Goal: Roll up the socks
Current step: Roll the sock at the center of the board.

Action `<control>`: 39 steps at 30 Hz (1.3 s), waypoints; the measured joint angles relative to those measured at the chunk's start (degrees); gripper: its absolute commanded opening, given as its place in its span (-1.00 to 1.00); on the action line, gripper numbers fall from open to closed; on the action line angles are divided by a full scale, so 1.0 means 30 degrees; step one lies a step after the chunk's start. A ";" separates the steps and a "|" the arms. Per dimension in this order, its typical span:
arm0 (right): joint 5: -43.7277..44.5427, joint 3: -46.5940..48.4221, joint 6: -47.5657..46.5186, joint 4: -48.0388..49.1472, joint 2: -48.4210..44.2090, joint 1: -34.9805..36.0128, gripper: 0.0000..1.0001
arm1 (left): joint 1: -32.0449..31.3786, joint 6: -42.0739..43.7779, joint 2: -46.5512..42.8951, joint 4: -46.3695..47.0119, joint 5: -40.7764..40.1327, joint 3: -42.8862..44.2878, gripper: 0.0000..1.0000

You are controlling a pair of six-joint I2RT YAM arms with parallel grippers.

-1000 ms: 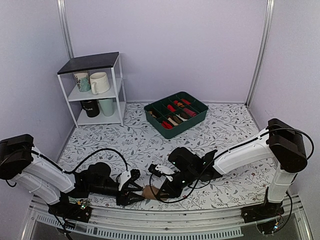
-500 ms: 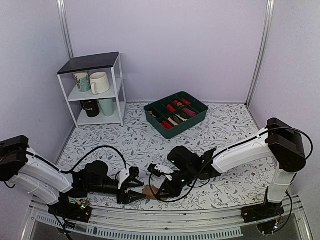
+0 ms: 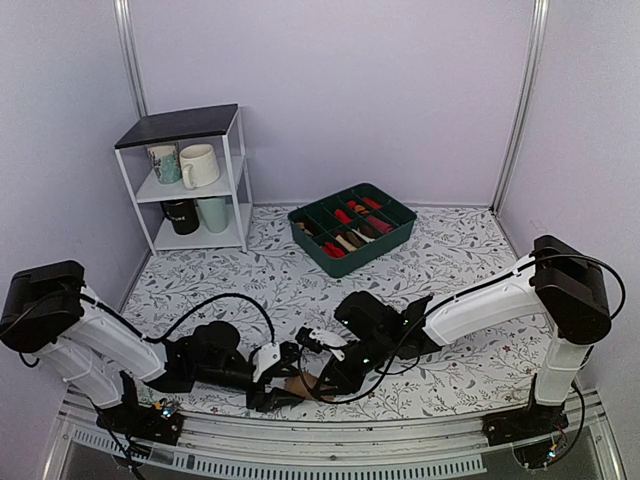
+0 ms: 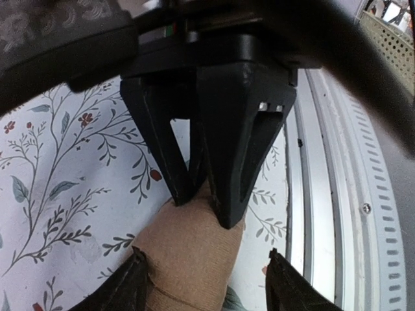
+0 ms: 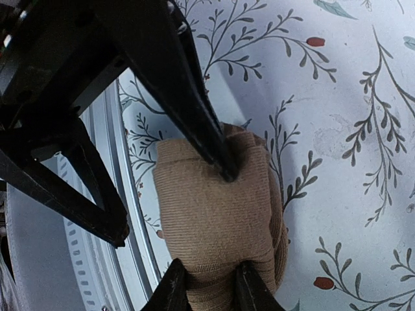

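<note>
The socks are a compact tan-brown bundle (image 3: pixel 301 385) lying on the floral table near its front edge. My right gripper (image 3: pixel 318 377) is shut on one end of it; the right wrist view shows its fingertips (image 5: pixel 174 285) pinching the knit bundle (image 5: pixel 214 214). My left gripper (image 3: pixel 284 390) is open and straddles the bundle's other end. In the left wrist view its fingers (image 4: pixel 137 282) stand wide apart either side of the socks (image 4: pixel 188 259). One finger touches the bundle's edge and the other stands off it. The right gripper's shut black fingers press on the far end.
A green divided tray (image 3: pixel 399 232) holding red, cream and dark rolled socks stands at the back centre. A white shelf (image 3: pixel 236 160) with mugs stands at the back left. The table's metal rail (image 3: pixel 330 462) runs just in front of the bundle.
My left gripper has opened and slid right, so its fingers now stand around the bundle. The right gripper has kept its hold in place.
</note>
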 measured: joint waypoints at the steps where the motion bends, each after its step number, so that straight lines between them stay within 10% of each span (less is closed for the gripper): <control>1: 0.0000 -0.0007 0.0000 0.0000 0.0000 0.0000 -0.56 | -0.0007 0.0095 0.0117 0.0007 0.0051 0.0087 0.18; 13: -0.0240 -0.0029 0.0073 -0.0058 0.0000 -0.0109 -0.56 | 0.0029 -0.0357 0.1545 -0.0233 0.0007 0.1166 -0.30; 18: -0.0313 -0.0015 0.0153 -0.0270 0.0000 -0.0182 -0.55 | 0.0073 -0.1260 0.2113 0.0539 0.0124 0.1180 -0.99; 24: -0.0408 0.0124 0.0146 -0.0882 -0.0073 -0.0299 -0.53 | 0.0124 -0.2149 0.2623 0.1399 0.0554 0.1209 -1.00; 39: 0.2084 -0.0022 0.0066 -0.3184 -0.1734 -0.0787 0.45 | 0.0109 -0.2951 0.3701 0.1894 0.1319 0.1967 -1.00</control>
